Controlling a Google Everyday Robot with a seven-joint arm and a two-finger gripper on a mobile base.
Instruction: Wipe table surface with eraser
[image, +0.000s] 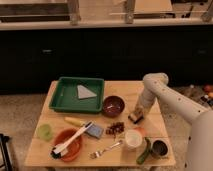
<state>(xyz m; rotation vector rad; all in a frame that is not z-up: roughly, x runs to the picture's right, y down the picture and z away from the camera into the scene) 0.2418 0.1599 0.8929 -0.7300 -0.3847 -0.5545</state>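
The eraser (135, 118), a small block with a pale tan top over a dark base, rests on the light wooden table surface (150, 120) to the right of the maroon bowl (113, 105). My gripper (136, 114) comes down from the white arm on the right. It is shut on the eraser and presses it onto the wood at the table's right middle.
A green tray (65, 102) holding a flat blue-grey pad (86, 92) sits at the back left. In front are an orange bowl with a brush (67, 144), a blue sponge (94, 131), dark red bits (116, 128), a fork (106, 149), a white cup (133, 139) and a dark mug (159, 148).
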